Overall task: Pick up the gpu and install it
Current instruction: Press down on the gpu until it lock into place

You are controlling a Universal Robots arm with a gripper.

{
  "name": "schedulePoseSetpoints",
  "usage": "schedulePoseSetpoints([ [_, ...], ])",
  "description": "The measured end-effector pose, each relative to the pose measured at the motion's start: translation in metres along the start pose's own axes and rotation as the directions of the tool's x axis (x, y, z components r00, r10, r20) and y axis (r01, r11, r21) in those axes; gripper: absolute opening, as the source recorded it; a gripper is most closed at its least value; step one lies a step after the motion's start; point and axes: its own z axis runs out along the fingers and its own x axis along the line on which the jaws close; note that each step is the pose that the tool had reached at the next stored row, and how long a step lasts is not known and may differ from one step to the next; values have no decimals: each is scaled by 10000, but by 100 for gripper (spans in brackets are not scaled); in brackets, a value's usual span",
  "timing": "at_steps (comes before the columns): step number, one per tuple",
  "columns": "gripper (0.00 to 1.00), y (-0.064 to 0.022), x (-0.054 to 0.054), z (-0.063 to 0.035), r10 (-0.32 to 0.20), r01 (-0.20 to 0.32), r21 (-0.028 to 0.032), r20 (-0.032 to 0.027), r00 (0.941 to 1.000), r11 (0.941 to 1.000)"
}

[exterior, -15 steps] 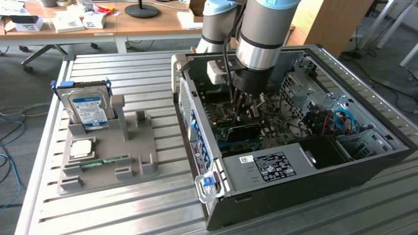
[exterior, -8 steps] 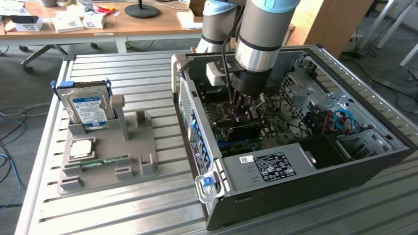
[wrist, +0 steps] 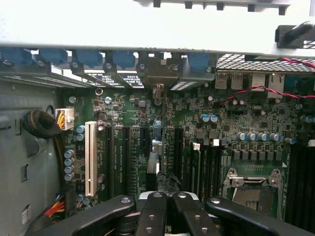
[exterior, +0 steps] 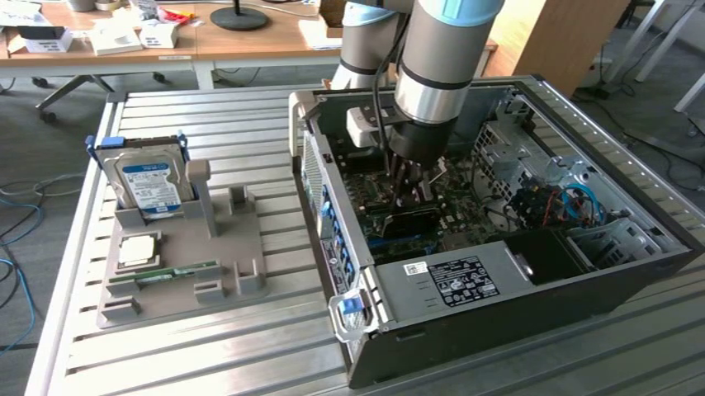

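My arm point(exterior: 441, 58) comes down almost straight from above, its grey wrist section pointing downward. My gripper point(exterior: 410, 177) hangs at the end of it, fingers aimed down. In the wrist view my two black fingers point(wrist: 152, 216) lie pressed side by side with no gap between them, the outer linkage bars spread to either side, so my gripper point(wrist: 166, 196) is fully closed.
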Motion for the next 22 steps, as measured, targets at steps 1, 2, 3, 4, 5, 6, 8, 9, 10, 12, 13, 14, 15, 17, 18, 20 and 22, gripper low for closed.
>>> schedulePoseSetpoints([
  [1, 11, 0, 0, 2, 0, 0, 0, 0, 10000, 10000],
  [2, 11, 0, -1, 11, 1, -1, 1, 2, 10000, 10000],
  [3, 11, 1, 0, 16, 1, -1, 0, -1, 10000, 10000],
  [4, 11, 1, 0, 16, 1, -1, -1, -3, 10000, 10000],
  [5, 11, 1, 0, 16, 1, -1, -2, -3, 10000, 10000],
  [6, 11, 1, 0, 17, 1, -1, -1, -2, 10000, 10000],
  [8, 11, 1, 0, 17, 1, -1, 0, -1, 10000, 10000],
  [9, 11, 1, 0, 19, 1, -1, -1, -1, 10000, 10000],
  [10, 11, 1, 0, 20, 1, -1, 0, -2, 10000, 10000],
  [12, 11, 1, 0, 20, 1, -1, 0, -2, 10000, 10000],
  [13, 11, 1, 0, 20, 1, -1, -1, -1, 10000, 10000],
  [14, 11, 1, 0, 21, 0, 0, 0, 0, 10000, 10000],
  [15, 11, 3, -1, 21, 2, -2, 1, -1, 10000, 10000],
  [17, 11, 12, -1, 23, 2, -2, 1, 2, 10000, 10000],
  [18, 11, 16, -1, 23, 2, -2, 0, 1, 10000, 10000],
  [20, 11, 16, -1, 22, -1, 1, 0, 0, 10000, 10000],
  [22, 11, 17, -1, 22, 0, 0, 0, 0, 10000, 10000],
])
